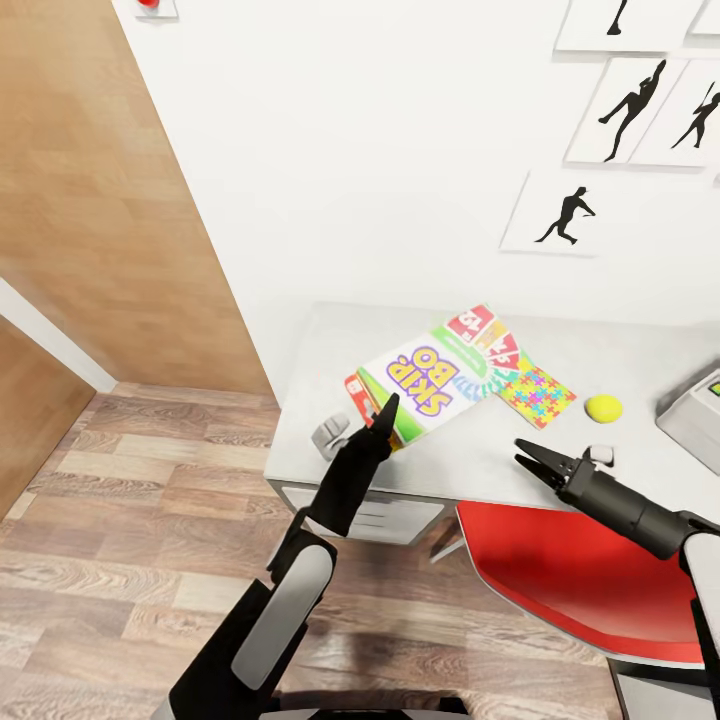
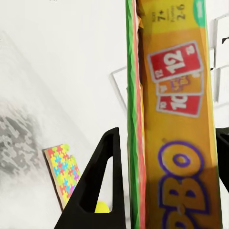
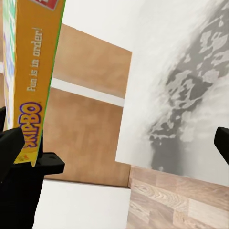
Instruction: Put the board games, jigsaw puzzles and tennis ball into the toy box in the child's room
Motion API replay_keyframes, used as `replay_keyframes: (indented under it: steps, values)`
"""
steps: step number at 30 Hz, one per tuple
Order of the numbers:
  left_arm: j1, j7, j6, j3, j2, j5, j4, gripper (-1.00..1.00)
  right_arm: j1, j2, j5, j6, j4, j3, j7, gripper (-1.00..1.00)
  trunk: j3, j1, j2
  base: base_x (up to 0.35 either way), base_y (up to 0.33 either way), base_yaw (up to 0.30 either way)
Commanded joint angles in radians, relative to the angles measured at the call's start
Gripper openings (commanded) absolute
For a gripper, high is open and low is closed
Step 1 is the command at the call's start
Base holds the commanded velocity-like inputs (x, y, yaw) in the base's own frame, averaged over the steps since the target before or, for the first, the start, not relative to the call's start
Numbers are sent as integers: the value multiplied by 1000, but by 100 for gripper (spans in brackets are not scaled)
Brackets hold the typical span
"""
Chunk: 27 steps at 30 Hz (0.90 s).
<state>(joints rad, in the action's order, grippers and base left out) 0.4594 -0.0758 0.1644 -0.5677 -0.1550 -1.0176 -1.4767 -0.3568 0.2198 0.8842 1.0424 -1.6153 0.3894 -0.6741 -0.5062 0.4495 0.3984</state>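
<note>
The landmark here is the Skip-Bo box [image 1: 425, 385], a green-yellow board game held tilted above the near left end of the table [image 1: 460, 455]. Left of it, a wood-panelled wall and a wood-plank floor [image 1: 150, 520] meet the white wall. At the box's lower left edge the left gripper [image 1: 383, 420] has its dark fingers [image 2: 98, 183] clamped on the box's thin side; the left wrist view has one finger pressed along the green edge with the printed face on the other side. Just left of that grip a small grey part of the left arm's wrist shows, and a red edge shows at the end of the Skip-Bo box.

The lid reads "SKIP-BO" in purple-outlined yellow letters. The left wrist view adds red cards printed "12" and "10", plus "7+" and "2-6" near the top. The right wrist view shows the box side [image 3: 33, 81] with "Fun is in order!".

Right of the box and partly under its far corner lies a multicoloured jigsaw puzzle [image 1: 538, 391], flat on the table. Further right sits the yellow-green tennis ball [image 1: 603, 407], apart from the puzzle. Below the ball, nearer the table's front, the right gripper [image 1: 535, 462] hovers with fingers spread apart, gripping nothing. A red chair [image 1: 570, 580] is pushed in under this gripper. At the far right the grey toy box [image 1: 695, 415] shows one corner. Black silhouette posters [image 1: 565, 212] hang on the wall above.
</note>
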Motion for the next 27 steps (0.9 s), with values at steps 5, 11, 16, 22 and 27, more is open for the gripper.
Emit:
replay_keyframes:
  steps: [5,11,16,22,27]
  values:
    - [1,-10,5,-1,-1,-12,30,-100,-2,-3,-4,5,0,3,-18,100,-1,0,2,0,0,0]
    - [2,-13,5,-1,-4,-16,70,-100,-2,3,-4,5,0,7,-133,100,-1,0,2,0,0,0]
    - [2,-17,6,-5,-4,-43,84,-100,-2,7,-4,5,0,9,-183,100,-1,0,2,0,0,0]
    - [2,-48,8,-41,-6,-115,129,-100,-5,8,-3,5,0,10,-226,100,-1,0,2,0,0,0]
    - [9,-59,15,-50,-11,-129,138,-100,-6,-3,-2,5,0,7,-257,100,-1,0,2,0,0,0]
